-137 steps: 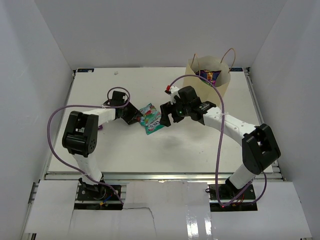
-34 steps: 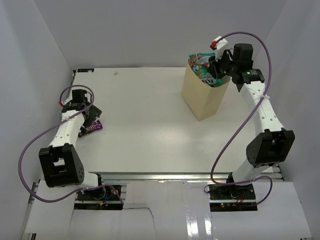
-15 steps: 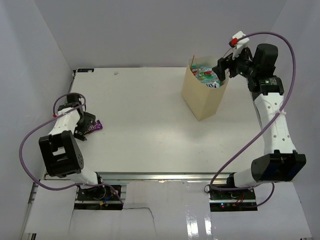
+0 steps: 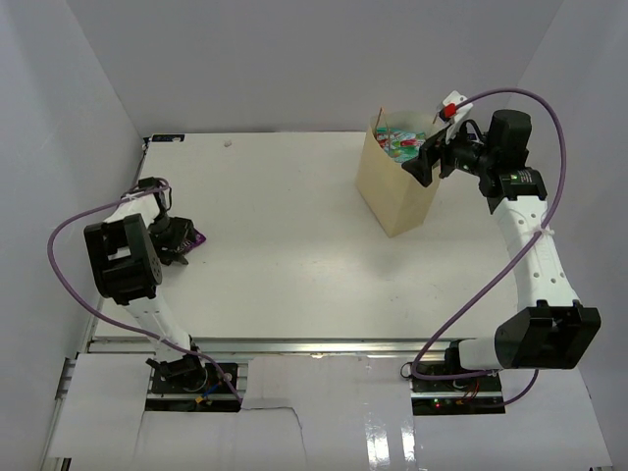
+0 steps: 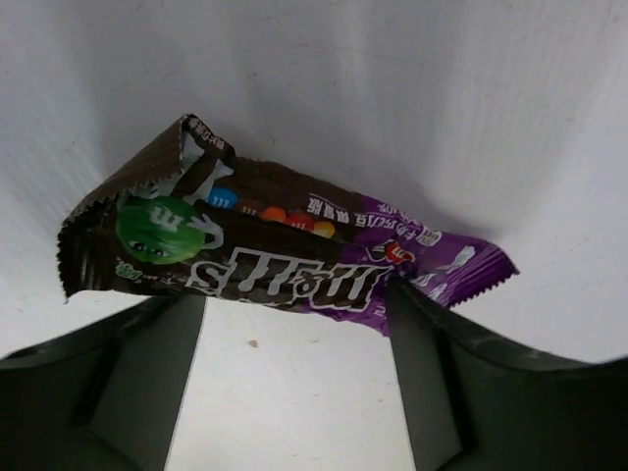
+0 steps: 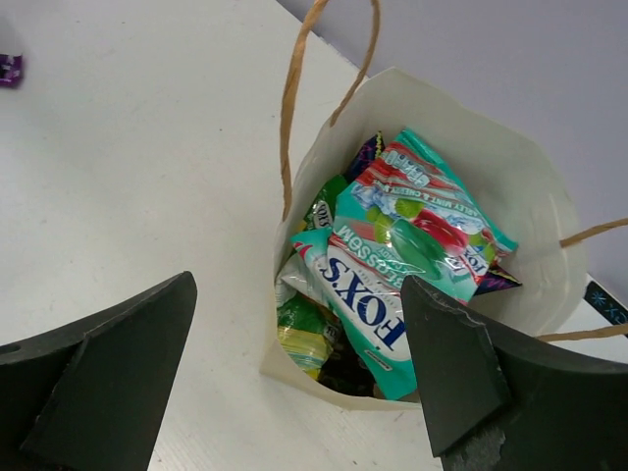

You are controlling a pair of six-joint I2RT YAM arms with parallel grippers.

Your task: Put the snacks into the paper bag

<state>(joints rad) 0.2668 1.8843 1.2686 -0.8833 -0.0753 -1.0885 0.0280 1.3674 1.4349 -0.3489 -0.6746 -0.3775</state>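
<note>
The left arm and right arm share white links, black joint housings, looping purple cables and dark wedge-shaped fingers.

White tabletop, white walls around; small pale speck, maybe crumb, near far edge.
</note>
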